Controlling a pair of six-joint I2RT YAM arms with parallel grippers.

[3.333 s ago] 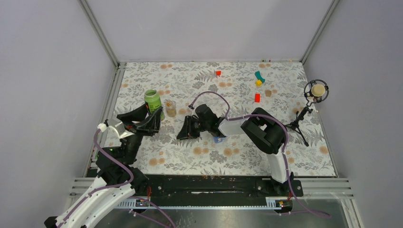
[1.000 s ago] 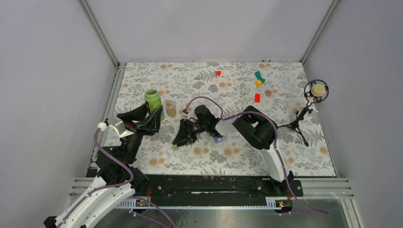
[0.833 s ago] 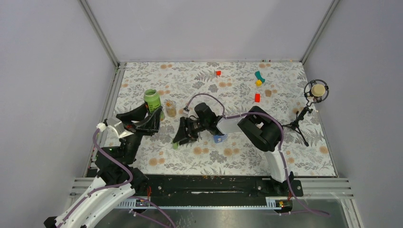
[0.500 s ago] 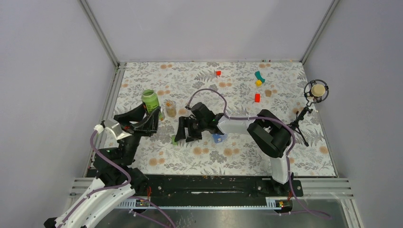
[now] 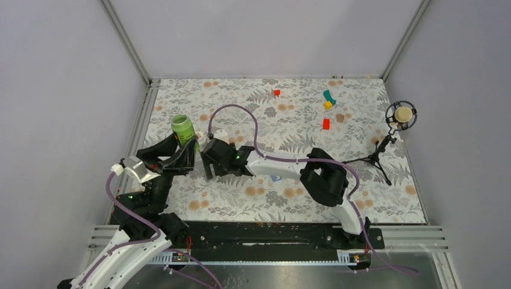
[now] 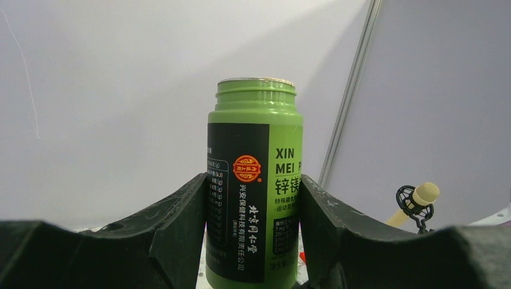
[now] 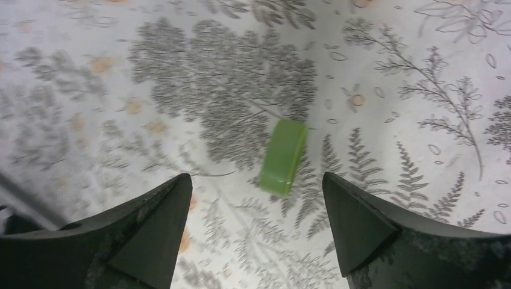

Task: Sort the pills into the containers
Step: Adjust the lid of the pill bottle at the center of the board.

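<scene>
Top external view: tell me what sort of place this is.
Probably a robot lab test cell. Plain grey panels on metal frame posts enclose a floral-covered table. The left arm and right arm are bolted to a rail at its near edge, and a microphone stands on a small tripod.

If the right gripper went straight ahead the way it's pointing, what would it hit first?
Probably the small green rounded plastic piece on the floral tablecloth, between the right gripper's open fingers; depth is unclear.
</scene>
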